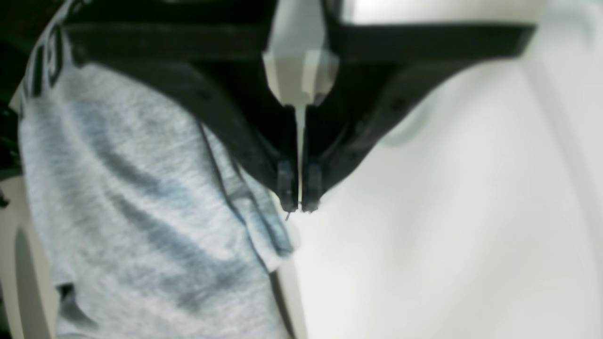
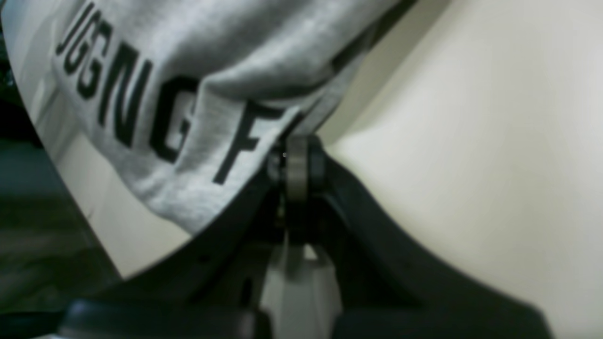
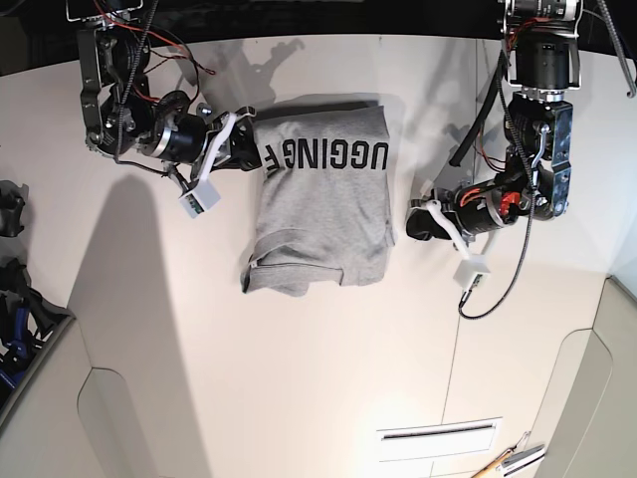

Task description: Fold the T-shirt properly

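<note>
The grey T-shirt [image 3: 318,214] lies partly folded in the middle of the white table [image 3: 299,378], with its black lettering across the far edge. My right gripper [image 3: 251,151] is at the shirt's lettered far-left corner. In the right wrist view its jaws [image 2: 297,160] are pressed together with the T-shirt [image 2: 188,56] edge between them. My left gripper [image 3: 411,221] sits just off the shirt's right edge. The left wrist view shows the left gripper [image 1: 299,207] shut on nothing over bare table, with the T-shirt [image 1: 141,188] hem beside its fingertips.
Dark gear [image 3: 12,289] sits off the table's left edge. A white connector on a cable [image 3: 474,274] hangs below the left arm. A slot [image 3: 438,433] and hand tools [image 3: 510,460] lie near the front right corner.
</note>
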Controlling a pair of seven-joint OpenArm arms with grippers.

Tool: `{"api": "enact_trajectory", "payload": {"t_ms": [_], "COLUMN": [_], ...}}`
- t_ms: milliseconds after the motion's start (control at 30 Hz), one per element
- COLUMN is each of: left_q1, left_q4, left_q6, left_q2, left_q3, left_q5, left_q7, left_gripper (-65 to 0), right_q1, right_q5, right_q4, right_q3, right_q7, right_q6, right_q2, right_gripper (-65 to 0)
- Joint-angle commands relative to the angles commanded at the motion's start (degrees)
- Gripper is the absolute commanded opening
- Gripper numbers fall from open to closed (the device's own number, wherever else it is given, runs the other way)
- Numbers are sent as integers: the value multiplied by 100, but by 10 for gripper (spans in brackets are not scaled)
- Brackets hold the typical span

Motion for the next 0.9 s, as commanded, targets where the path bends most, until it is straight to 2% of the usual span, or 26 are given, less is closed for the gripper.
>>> {"api": "enact_trajectory", "payload": {"t_ms": [167,267,500,633,833,867,900], "left_q1": [240,605,1711,2387,3685,3917,4155], "left_q4": [343,608,1543,1906,2524,2664,2809], "left_q6": [0,0,0,0,0,0,0], "left_q2": [-369,-494,-503,-501,-470,-470,-470], "left_q3": [-37,-374,-1661,-2260,-2951,-3014,-3071], "left_q5": [-208,-203,-227,-308,-372,-376,-372], "left_q7": [149,146,149,168,168,168,168], "left_gripper": [-622,-622,-622,-622,-622,-622,-622], "right_q1": [-2,-4,-35,-94,-835,-977,-1099], "right_q5": [17,157,415,723,1117,1121,1123], "right_q4": [442,717,748,752,754,758,758], "right_q3": [660,911,940,940,957,964,977], "right_q7": [-271,-544,-614,-946,-824,-798,-796], "right_q6": [2,4,2,2,13,92,96], "right_q2": [31,203,890,1165,1683,1744,1786], "right_gripper": [-650,-650,-650,-650,-650,-650,-650]}}
